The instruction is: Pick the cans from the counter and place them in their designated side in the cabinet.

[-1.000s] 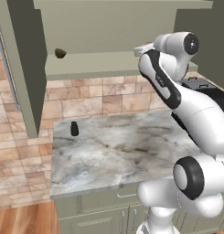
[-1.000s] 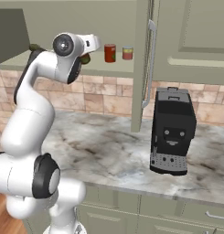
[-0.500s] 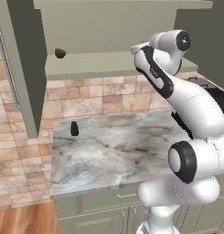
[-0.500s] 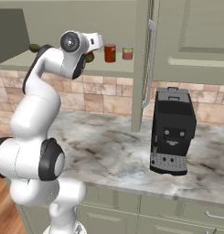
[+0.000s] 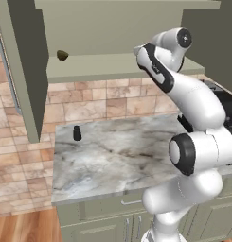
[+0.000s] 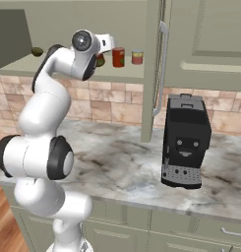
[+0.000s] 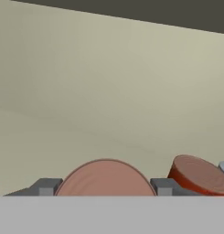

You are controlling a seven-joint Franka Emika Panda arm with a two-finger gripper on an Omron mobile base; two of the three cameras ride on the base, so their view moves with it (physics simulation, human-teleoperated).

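holding a red can (image 7: pixel 105 179) between narrowed jaws over the cabinet shelf (image 6: pixel 68 71), beside another can (image 6: pixel 118 57); lowering it upright, clear of neighbours, is looking advisable before releasing.

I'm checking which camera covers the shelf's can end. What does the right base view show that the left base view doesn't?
Right base view: two cans on the shelf, a red can and a shorter can beside it, plus a black coffee machine standing clear. Left base view: a small black bottle on the counter. Both: the cabinet, a small dark object far along its shelf, the marble counter.
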